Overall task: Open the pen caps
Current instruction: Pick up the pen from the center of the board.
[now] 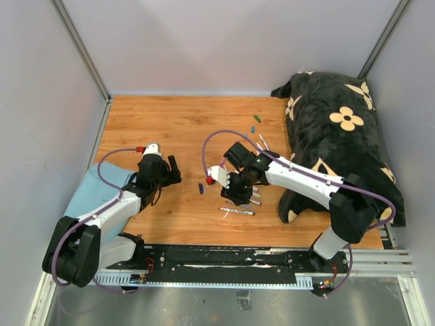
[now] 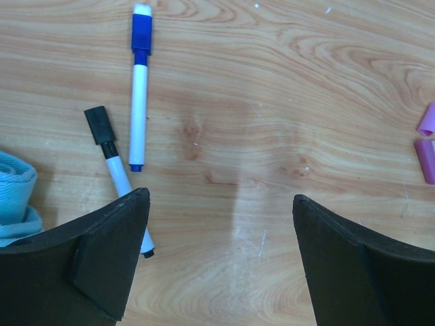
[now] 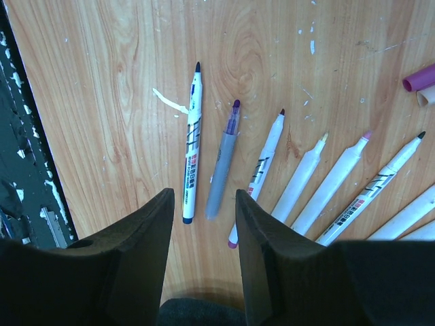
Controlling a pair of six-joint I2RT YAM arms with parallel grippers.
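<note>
Low in the left wrist view, the left gripper (image 2: 221, 204) hangs spread wide over wood, holding nothing. Poking out past its lower-left finger is a pen with a black cap (image 2: 98, 124). Further up, upper left, lies one with a blue cap (image 2: 141, 32). Both caps look unopened. Best bet: pinch one barrel mid-length, cap end clear for the right gripper (image 3: 204, 197), half spread and empty over bare-tipped pens (image 3: 272, 156). Purple caps (image 2: 427, 142) lie loose far right.
</note>
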